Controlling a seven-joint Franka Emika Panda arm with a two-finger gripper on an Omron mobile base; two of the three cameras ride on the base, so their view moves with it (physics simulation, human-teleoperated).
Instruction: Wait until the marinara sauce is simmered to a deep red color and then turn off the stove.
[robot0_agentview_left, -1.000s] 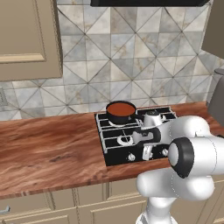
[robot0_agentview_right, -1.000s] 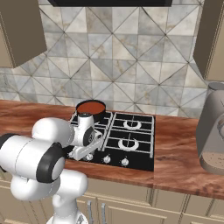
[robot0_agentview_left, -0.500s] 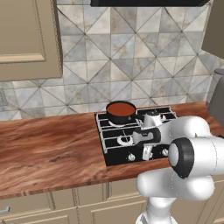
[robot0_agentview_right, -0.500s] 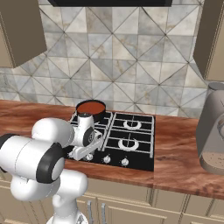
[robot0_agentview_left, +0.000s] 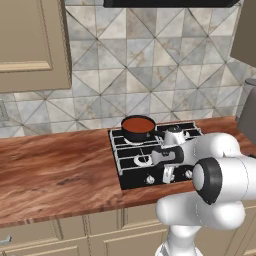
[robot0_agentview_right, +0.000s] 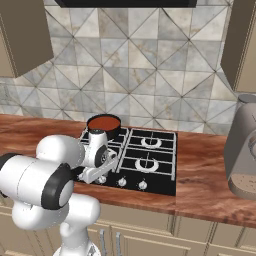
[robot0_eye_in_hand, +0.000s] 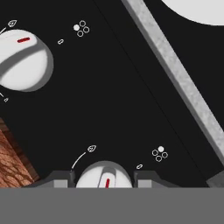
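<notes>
Marinara sauce (robot0_agentview_left: 137, 123) sat deep red and smooth in a small dark saucepan (robot0_agentview_right: 104, 126) on the back left burner of the stove (robot0_agentview_right: 150, 160), a black four-burner gas cooktop with pale grey grates set into a reddish wood-grain counter (robot0_agentview_left: 60, 170).

From my remote seat I saw the arm bent low over the cooktop's front edge, the gripper (robot0_eye_in_hand: 105, 179) down at the row of silver knobs. In the hand view its two dark fingertips (robot0_eye_in_hand: 61, 179) stood on either side of one round knob (robot0_eye_in_hand: 104, 175) with a red mark, open around it with a small gap at each flank. A second knob (robot0_eye_in_hand: 24, 59), also marked red, lay well apart toward the upper left of that view, with small burner-position dots printed beside each. A grey grate bar (robot0_eye_in_hand: 175, 74) crossed the view diagonally.

In the right base view two more knobs (robot0_agentview_right: 132, 183) showed to the right of the hand. A grey appliance (robot0_agentview_right: 242, 150) stood on the counter at the far right, well apart from the cooktop. Patterned grey tiles (robot0_agentview_left: 150, 65) backed the wall, beige cabinets (robot0_agentview_left: 30, 45) above.
</notes>
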